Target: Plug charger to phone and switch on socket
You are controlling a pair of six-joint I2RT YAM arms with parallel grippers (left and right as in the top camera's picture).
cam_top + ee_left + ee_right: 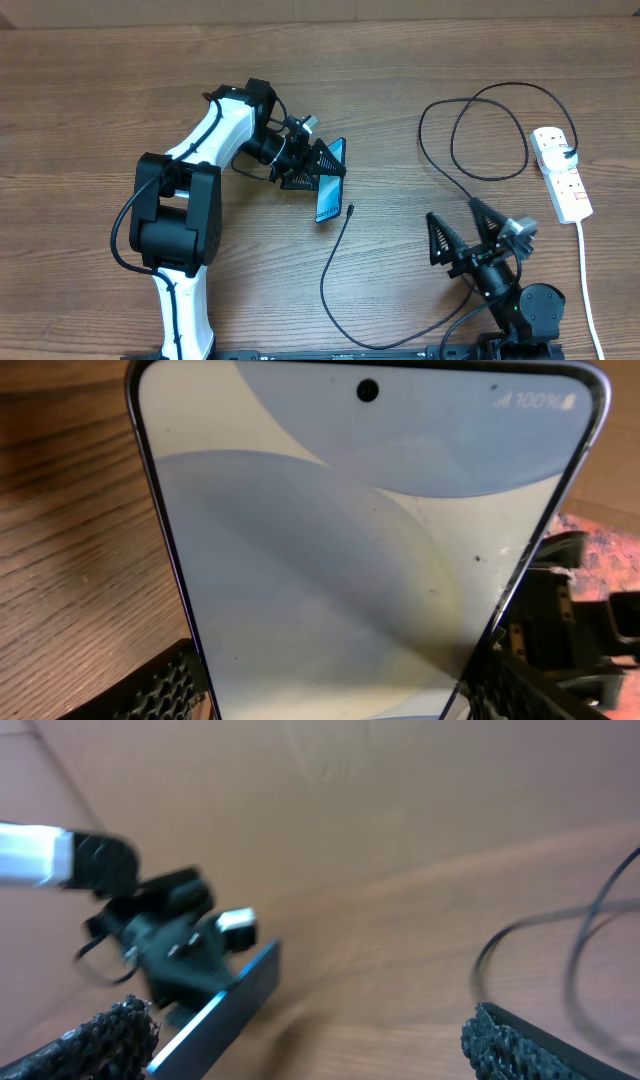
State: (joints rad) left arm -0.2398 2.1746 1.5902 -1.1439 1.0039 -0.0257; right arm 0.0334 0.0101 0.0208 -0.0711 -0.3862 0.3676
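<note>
My left gripper [318, 168] is part open around the phone [330, 185] and holds it tilted on edge above the table's middle. Its light-blue screen fills the left wrist view [350, 550]. The phone also shows in the right wrist view [225, 1005]. The charger, a thin black cable [470, 140], loops from its plug in the socket [562, 172] at the right and ends in a connector tip [351, 209] just right of the phone. My right gripper [468, 232] is open and empty at the front right. The cable shows blurred in its view [590, 920].
The socket's white cord [588, 290] runs down the right edge of the table. The left arm's white body [185, 230] stretches across the left half. Bare wood lies between the two grippers.
</note>
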